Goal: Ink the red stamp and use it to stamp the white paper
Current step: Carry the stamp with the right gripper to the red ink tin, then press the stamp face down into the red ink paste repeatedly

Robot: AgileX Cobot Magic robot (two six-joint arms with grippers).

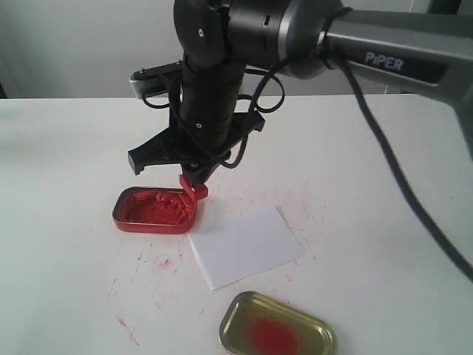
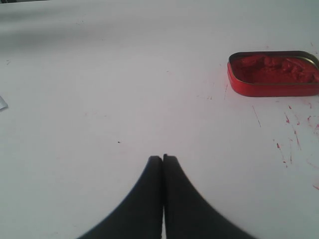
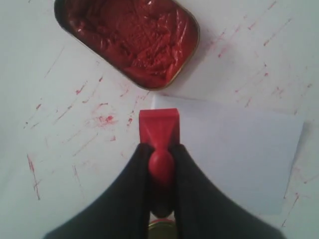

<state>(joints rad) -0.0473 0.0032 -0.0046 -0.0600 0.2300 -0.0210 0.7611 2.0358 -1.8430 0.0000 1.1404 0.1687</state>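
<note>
The left hand [image 2: 162,158], fingers pressed together, sits over bare tabletop [image 2: 99,99], well apart from the ink tin [image 2: 271,89]. The red stamp [image 1: 194,189], all-red plastic with a square base and rounded knob, hangs just beside the tin's right end. The right hand [image 3: 160,149] pinches its knob. The white paper [image 1: 247,248] lies blank beside the tin.

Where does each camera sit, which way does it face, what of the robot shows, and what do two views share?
Exterior view: off the arms, looking down across the table at the ink tin, white paper and gold lid; the right arm shows.
Left wrist view: on that wrist, facing the table and ink tin; the shut left end effector shows.
Right wrist view: on that wrist, facing down; the right end effector grips the red stamp.
Shared: all three show the ink tin.
</note>
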